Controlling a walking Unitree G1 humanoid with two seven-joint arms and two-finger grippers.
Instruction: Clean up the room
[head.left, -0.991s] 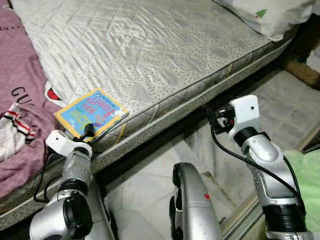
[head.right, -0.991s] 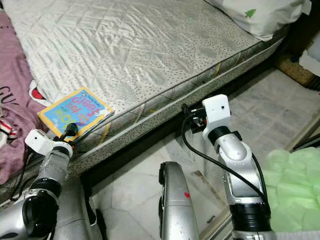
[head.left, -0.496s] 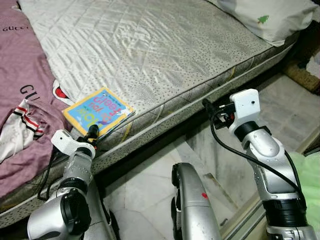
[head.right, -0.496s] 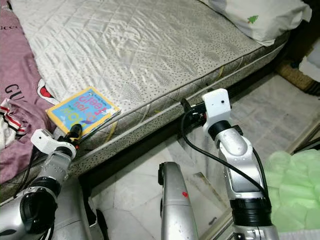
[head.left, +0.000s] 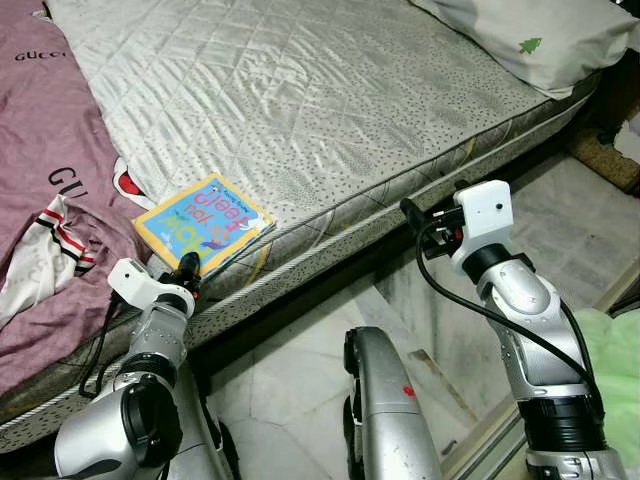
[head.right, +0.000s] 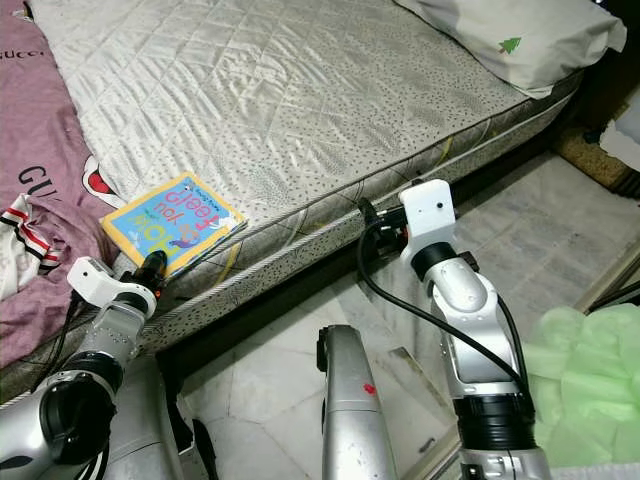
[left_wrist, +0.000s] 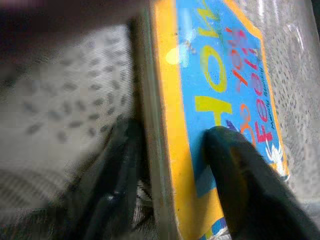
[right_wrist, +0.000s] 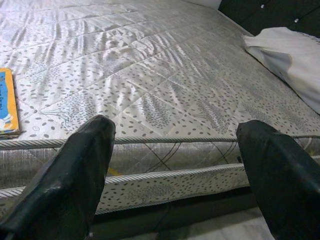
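Looking down at the mattress (head.left: 330, 110), I see a thin picture book (head.left: 203, 224) with a yellow border and blue cover lying flat at its near edge, just beside a purple shirt (head.left: 40, 180). My left gripper (left_wrist: 165, 200) has its two fingers open around the book's near edge, one on the cover, one under it. My right gripper (right_wrist: 175, 165) is spread wide, hovering at the mattress side. Since a second ago my head view has shifted; the book sits as before, and the right arm has barely moved.
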